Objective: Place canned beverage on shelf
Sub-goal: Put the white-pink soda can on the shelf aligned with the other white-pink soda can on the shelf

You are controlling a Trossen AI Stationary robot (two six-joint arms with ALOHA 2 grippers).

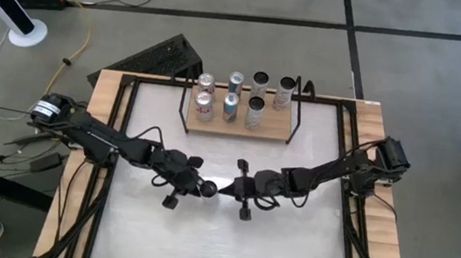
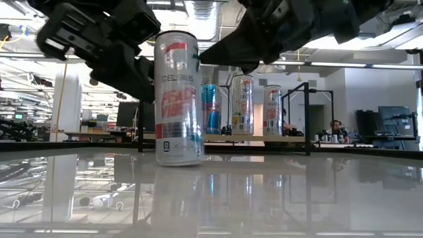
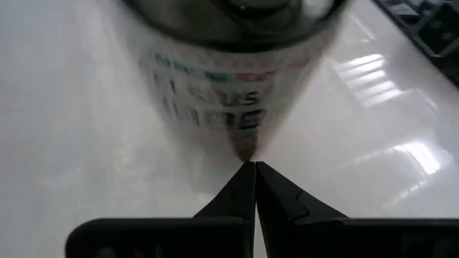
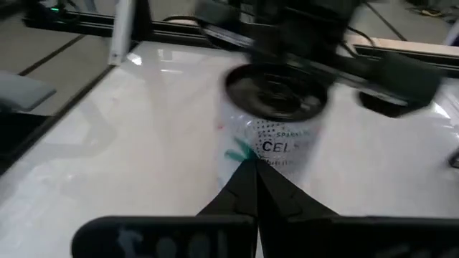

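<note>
A tall white Celsius can (image 1: 206, 188) stands upright on its base in the middle of the white tabletop; it also shows in the low view (image 2: 178, 99). My left gripper (image 1: 195, 184) is shut, its tips at the can's left side. My right gripper (image 1: 222, 187) is shut, its tips at the can's right side. The shelf (image 1: 278, 133), a light-wood board in a black wire frame, stands at the table's far middle and carries several cans. My left gripper has its shut fingertips (image 3: 247, 179) right at the can's side wall (image 3: 240, 140), coming slanting down from the table's left; I cannot tell whether they touch it. My right gripper has its shut fingertips (image 4: 247, 179) at the can's side wall (image 4: 276, 147) below the rim, coming slanting down from the table's right; I cannot tell whether they touch it.
The cans on the shelf (image 2: 241, 106) stand in two rows, with bare board at its near right. Black frame rails (image 1: 120, 133) run along the table's sides. A black crate (image 1: 169, 55) lies beyond the far left corner. A person (image 2: 337, 129) sits far back in the room.
</note>
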